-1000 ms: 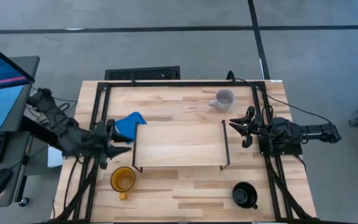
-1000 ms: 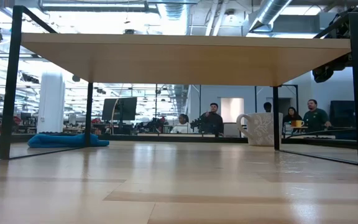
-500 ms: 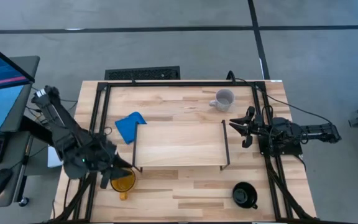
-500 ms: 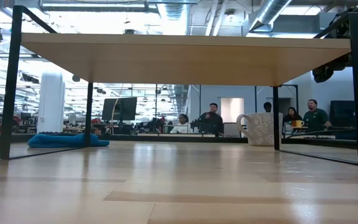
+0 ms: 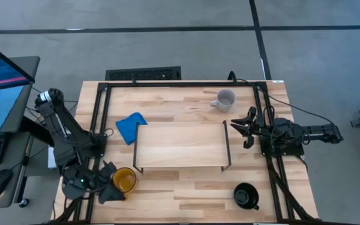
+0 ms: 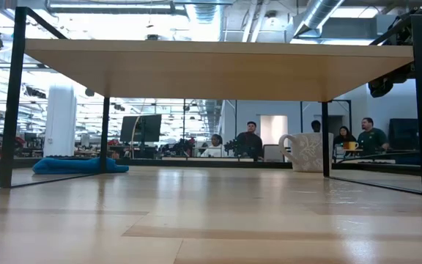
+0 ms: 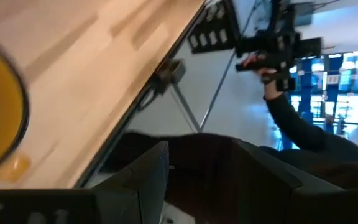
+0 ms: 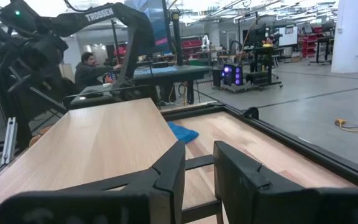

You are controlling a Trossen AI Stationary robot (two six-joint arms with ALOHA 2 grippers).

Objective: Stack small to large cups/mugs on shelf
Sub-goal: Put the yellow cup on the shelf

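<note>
Your left gripper [image 5: 110, 189] sits at the near-left table corner, just beside the yellow mug [image 5: 124, 180], fingers parted a little and holding nothing. Line it up on the rim or handle before closing; the mug is close to the table edge, so don't nudge it off. The shelf [image 5: 181, 145] is bare in the middle of the table, the white mug [image 5: 224, 99] is behind it, the black mug [image 5: 245, 195] near-right, the blue cloth [image 5: 130, 125] at the shelf's back-left corner. Your right gripper [image 5: 240, 130] waits at the shelf's right end, slightly open, empty. Readable writing: "TROSSEN" on the arm [image 8: 101, 15] in the right wrist view.
</note>
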